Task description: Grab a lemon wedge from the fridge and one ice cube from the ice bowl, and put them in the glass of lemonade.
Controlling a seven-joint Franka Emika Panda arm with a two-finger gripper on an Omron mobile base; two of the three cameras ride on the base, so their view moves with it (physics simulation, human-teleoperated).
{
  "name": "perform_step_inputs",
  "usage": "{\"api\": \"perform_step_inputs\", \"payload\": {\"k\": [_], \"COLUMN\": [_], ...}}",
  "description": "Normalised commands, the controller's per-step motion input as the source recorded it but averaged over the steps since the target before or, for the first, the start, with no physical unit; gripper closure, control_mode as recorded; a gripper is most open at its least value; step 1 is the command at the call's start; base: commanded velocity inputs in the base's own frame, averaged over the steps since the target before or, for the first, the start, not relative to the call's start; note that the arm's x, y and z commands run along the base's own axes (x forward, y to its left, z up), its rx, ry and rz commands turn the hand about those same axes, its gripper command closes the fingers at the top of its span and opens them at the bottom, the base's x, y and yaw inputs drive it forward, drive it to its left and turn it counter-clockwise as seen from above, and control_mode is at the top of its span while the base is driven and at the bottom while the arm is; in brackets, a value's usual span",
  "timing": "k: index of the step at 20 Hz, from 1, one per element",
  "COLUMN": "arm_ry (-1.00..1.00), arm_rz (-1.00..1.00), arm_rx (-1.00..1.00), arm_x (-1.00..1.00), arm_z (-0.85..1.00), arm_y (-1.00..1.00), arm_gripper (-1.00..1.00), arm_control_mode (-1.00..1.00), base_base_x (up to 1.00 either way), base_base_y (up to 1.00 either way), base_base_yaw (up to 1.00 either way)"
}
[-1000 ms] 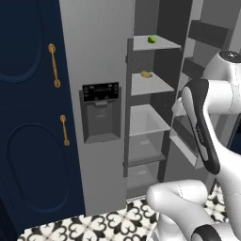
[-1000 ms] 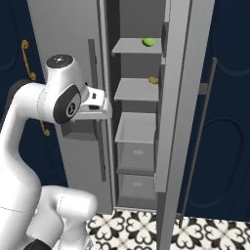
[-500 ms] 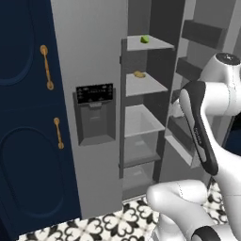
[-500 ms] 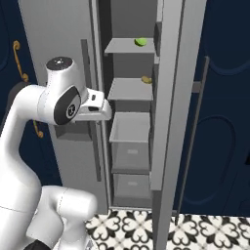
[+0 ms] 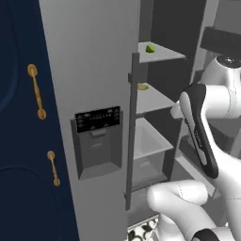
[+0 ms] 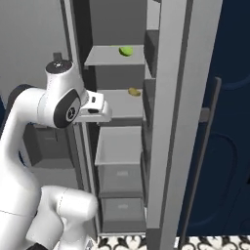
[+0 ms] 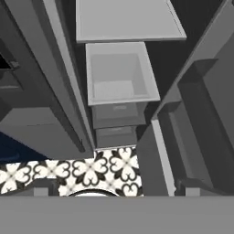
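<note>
Nearest, the arm is raised in front of the open fridge (image 5: 89,56), with the end effector (image 6: 100,108) level with the middle shelf, its jaws spread wide and nothing between them. Compared with a second ago the whole picture has slid and the fridge stands closer in both base views, with less of the patterned floor (image 7: 55,171) in sight; that is the base driving in, not the things moving, and I judge it brings the shelves within reach for the first pick. Just below the hand, the pale open-topped bin (image 7: 121,73) looks empty, and the two closed drawers (image 7: 116,112) under it hide whatever they hold. The door racks (image 7: 196,132) on the swung-open right door look bare as far as they show. Further in, the middle shelf carries a small yellow-brown item (image 6: 134,92) too small to name. Farthest and highest, the lemon wedge (image 6: 126,51), as I take the yellow-green piece to be, sits alone on the top shelf (image 5: 162,52), well above the hand, so nothing has yet been picked
</note>
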Motion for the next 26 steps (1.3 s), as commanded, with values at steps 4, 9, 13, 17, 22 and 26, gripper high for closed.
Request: {"api": "perform_step_inputs", "payload": {"k": [4,9,13,17,22,26], "arm_ry": [0.00,0.00,0.00,0.00,0.00,-0.05], "arm_rz": [0.00,0.00,0.00,0.00,0.00,0.00], "arm_rx": [0.00,0.00,0.00,0.00,0.00,0.00], "arm_x": [0.00,0.00,0.00,0.00,0.00,0.00], "arm_z": [0.00,0.00,0.00,0.00,0.00,0.00], "arm_y": [0.00,0.00,0.00,0.00,0.00,0.00], "arm_gripper": [-1.00,-1.00,-1.00,-1.00,-1.00,-1.00], "arm_control_mode": [1.00,1.00,1.00,1.00,1.00,-1.00], "base_base_x": [0.75,0.52,0.27,0.43,0.50,0.05], "base_base_y": [-0.12,-0.47,-0.40,0.00,0.00,0.00], "base_base_yaw": [0.00,0.05,0.06,0.03,0.00,0.00]}}
